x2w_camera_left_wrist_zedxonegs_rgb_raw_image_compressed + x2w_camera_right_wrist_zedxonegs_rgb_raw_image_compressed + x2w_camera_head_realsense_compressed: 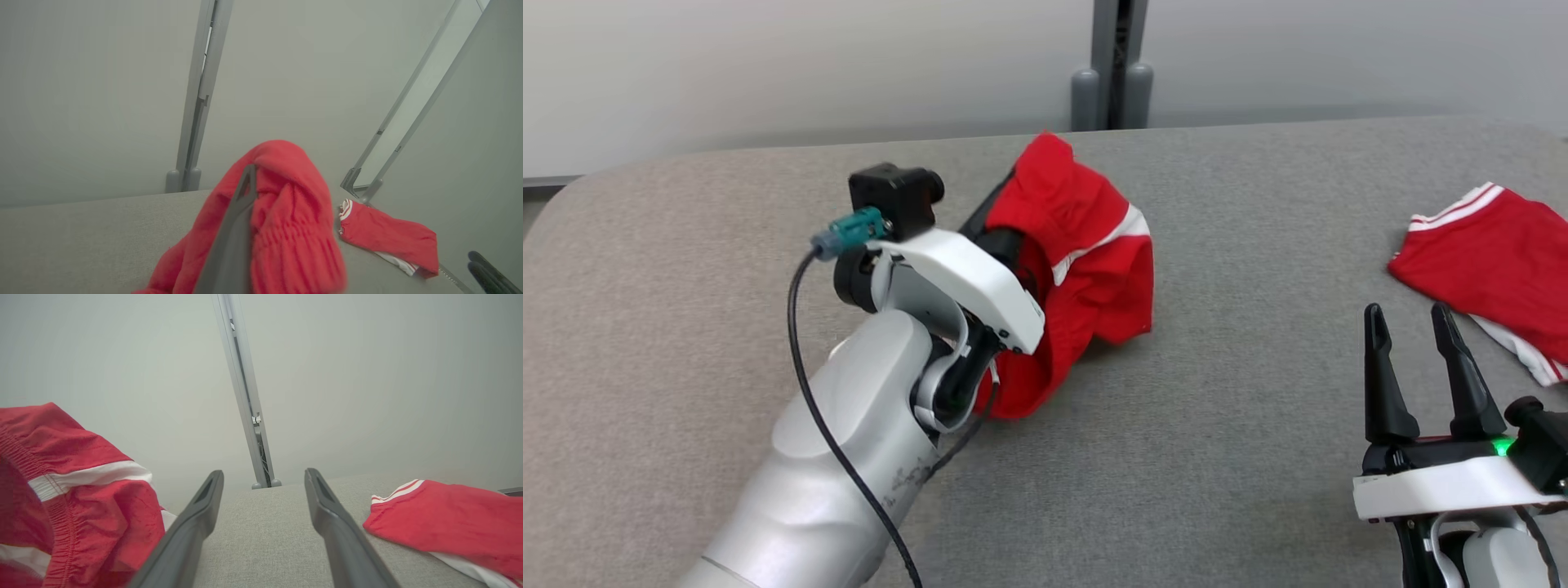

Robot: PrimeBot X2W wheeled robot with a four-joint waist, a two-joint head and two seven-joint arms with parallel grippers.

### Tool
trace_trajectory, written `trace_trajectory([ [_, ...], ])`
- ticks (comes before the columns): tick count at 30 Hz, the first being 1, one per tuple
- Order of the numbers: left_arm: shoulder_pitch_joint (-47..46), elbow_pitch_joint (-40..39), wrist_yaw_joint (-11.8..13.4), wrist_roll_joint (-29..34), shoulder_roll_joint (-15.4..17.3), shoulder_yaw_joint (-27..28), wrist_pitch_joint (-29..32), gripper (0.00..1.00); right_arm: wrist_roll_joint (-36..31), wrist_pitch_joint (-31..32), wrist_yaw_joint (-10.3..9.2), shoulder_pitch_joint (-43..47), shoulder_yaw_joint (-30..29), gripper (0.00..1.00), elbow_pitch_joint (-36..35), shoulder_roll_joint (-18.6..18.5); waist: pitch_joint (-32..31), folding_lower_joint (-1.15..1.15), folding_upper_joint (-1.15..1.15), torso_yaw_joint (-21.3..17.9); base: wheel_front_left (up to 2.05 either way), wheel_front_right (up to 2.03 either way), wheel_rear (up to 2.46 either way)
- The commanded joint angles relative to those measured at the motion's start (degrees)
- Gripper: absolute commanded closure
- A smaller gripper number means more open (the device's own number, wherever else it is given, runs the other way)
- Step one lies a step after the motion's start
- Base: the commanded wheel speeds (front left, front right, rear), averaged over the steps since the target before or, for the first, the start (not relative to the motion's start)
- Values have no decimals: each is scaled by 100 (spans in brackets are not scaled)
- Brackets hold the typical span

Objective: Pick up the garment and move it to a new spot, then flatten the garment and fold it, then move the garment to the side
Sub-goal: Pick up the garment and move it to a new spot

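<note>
My left gripper (1001,229) is shut on a red garment (1086,245) with white stripes and holds it bunched up above the grey table (1217,425), its lower folds trailing to the surface. In the left wrist view the garment (286,212) drapes over one of the gripper's dark fingers (235,237) and leaves the other in view to its tip. The right wrist view has the same garment (81,490) hanging at the left. My right gripper (1409,314) stands open near the table's front right, nothing between its fingers (196,522).
A second red garment (1494,261) with white trim lies flat at the table's right edge, just beyond my right gripper, also as a red cloth (449,518). A grey post (1111,65) stands behind the table against a pale wall.
</note>
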Motion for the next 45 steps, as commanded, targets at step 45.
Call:
trace_trajectory([
  [45, -398, 657, 1069, -2059, 18, -3605, -863, 100, 309, 0, 3, -525, 474, 0, -73, 17, 597, 0, 0, -1508, 0, 0, 0],
])
